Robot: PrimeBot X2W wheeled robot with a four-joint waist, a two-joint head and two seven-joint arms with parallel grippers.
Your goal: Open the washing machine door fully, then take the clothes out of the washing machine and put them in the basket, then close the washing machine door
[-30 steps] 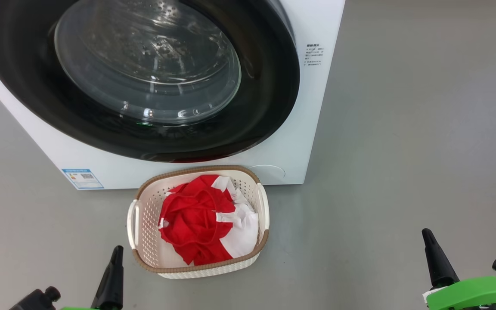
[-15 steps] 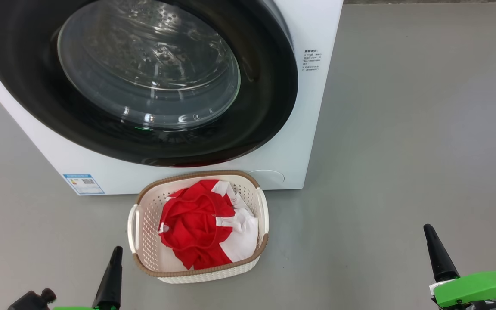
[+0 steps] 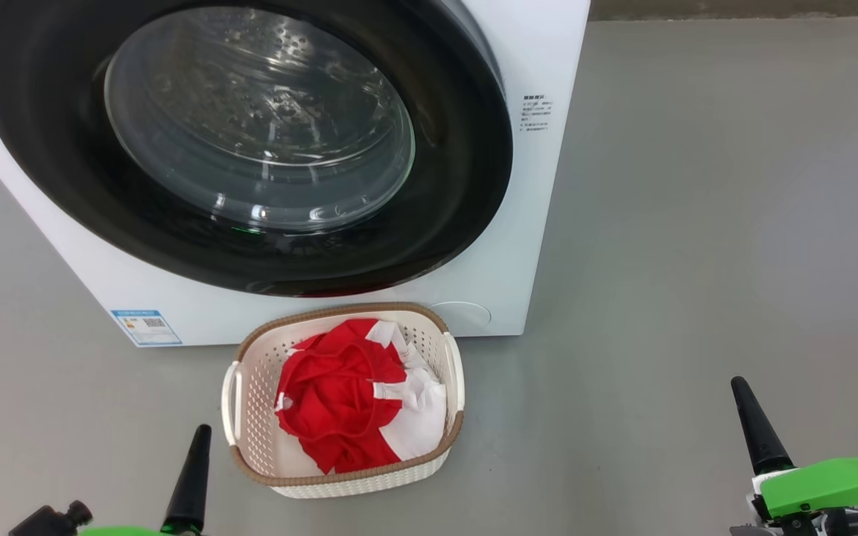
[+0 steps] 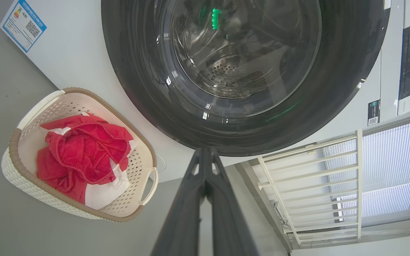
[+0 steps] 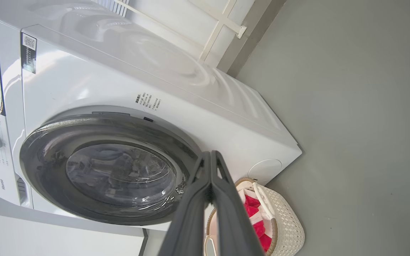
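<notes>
The white washing machine [image 3: 541,186] stands ahead with its black-rimmed door [image 3: 444,223] closed flat against the front; the drum behind the glass looks bare. On the floor just in front of it sits the cream basket [image 3: 250,387], holding the red and white clothes [image 3: 339,394]. My left gripper [image 3: 198,439] is shut and empty at the lower left, close to the basket's near left corner. Far off at the lower right, my right gripper [image 3: 743,398] is also shut with nothing in it. Both wrist views show the fingers pressed together, the left gripper [image 4: 205,153] and the right gripper [image 5: 210,156].
Grey floor [image 3: 697,260] spreads wide to the right of the machine and around the basket. A white railing [image 4: 311,177] and window blinds stand beyond the machine's side in the left wrist view. A blue label [image 3: 146,327] sits on the machine's lower left front.
The whole head picture has slid downward a little, so the camera has tilted up or backed off. Basket, clothes and door stay as they were; both grippers stay shut.
</notes>
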